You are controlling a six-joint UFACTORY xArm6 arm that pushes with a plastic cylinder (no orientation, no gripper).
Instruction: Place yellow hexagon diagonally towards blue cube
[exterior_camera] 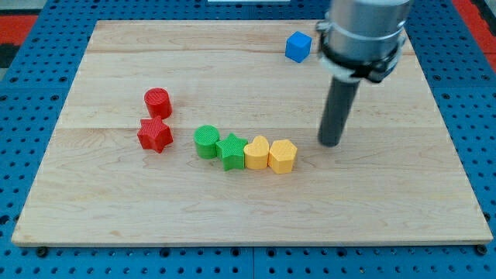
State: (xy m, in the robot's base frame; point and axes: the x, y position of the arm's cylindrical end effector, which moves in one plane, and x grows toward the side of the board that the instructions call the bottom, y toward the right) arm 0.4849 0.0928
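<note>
The yellow hexagon (283, 156) lies below the board's middle, at the right end of a row of blocks. The blue cube (297, 46) sits near the board's top edge, up and slightly right of the hexagon. My tip (331, 143) rests on the board to the right of the yellow hexagon and a little above it, a short gap away, not touching it. The rod rises to the arm's grey body at the view's top right, next to the blue cube.
Touching the hexagon's left side is a yellow heart (256, 153), then a green star (231, 150) and a green cylinder (206, 142). A red star (155, 135) and a red cylinder (157, 102) lie further left. The wooden board (116, 209) sits on a blue pegboard.
</note>
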